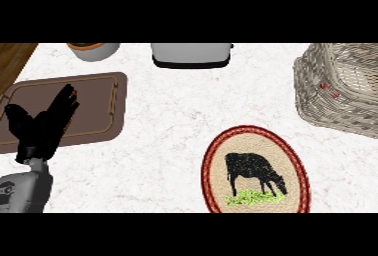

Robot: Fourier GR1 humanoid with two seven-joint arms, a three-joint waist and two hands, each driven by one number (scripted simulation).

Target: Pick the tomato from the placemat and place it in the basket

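Resting open-fingered over the brown tray (88, 107), well left of the placemat (255, 170), the left hand (44, 122) is holding nothing, no tomato is showing there, so peeking inside the basket (339, 90) is looking wise.

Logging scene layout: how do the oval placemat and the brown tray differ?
The placemat is oval, woven, red-rimmed, with a black cow picture; the tray is rectangular, plain brown, with a raised rim. The left hand overlaps the tray; nothing overlaps the placemat. Both lie flat on the counter.

Bare counter (173, 125) between placemat (255, 171), basket (341, 87)
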